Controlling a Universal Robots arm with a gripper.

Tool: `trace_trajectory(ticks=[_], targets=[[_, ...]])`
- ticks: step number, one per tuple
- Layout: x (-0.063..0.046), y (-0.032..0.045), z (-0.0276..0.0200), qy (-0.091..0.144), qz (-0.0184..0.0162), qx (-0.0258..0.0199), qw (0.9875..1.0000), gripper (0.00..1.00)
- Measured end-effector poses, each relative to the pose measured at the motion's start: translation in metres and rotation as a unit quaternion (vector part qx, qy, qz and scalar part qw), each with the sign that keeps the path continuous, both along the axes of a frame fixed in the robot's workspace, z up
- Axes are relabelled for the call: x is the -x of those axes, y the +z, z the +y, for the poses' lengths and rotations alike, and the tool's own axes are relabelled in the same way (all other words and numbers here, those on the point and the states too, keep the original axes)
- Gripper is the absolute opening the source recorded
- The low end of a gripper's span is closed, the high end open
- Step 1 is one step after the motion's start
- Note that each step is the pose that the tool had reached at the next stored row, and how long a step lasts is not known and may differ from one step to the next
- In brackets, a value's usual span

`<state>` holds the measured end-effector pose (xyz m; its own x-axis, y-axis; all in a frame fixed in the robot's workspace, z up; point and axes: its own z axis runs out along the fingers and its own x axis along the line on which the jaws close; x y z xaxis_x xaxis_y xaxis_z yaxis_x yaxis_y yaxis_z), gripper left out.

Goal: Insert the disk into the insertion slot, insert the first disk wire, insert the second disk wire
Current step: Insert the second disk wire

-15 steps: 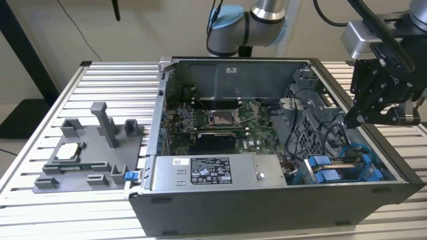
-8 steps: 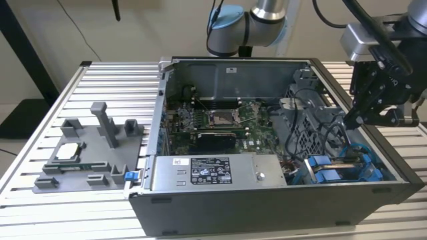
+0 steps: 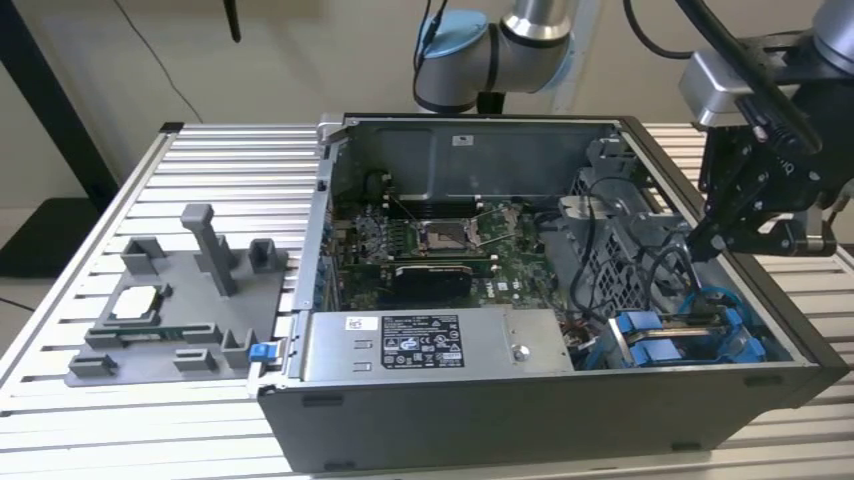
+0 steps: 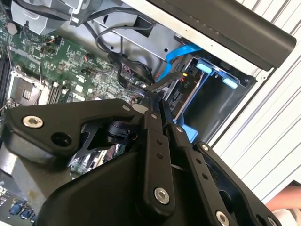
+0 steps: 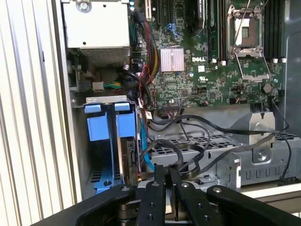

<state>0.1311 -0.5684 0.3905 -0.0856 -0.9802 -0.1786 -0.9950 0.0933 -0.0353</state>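
Disk: silver-grey rectangular drive in blue plastic frame (image 5: 128, 155), seated edge-on in slot.
Slot: grey perforated-metal bay (image 5: 101, 141).
Gripper: black metal gripper (image 5: 165, 175), fingers pinched together on a thin black cable (image 5: 188, 162).

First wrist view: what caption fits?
Gripper shut above black cables, beside the blue-framed drive bay.

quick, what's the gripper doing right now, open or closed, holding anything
Gripper: jaws closed together, pinching a black cable above the insertion slot, by the look of it.
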Motion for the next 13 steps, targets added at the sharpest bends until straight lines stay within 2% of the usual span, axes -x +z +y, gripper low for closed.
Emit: trace_trajectory(ticks=[8,13], targets=[[0.0,-0.0017,0.0,0.0,0.0,0.0031,1.0,0.0],[0.0,-0.0024,0.0001,0.0,0.0,0.0034,1.0,0.0]])
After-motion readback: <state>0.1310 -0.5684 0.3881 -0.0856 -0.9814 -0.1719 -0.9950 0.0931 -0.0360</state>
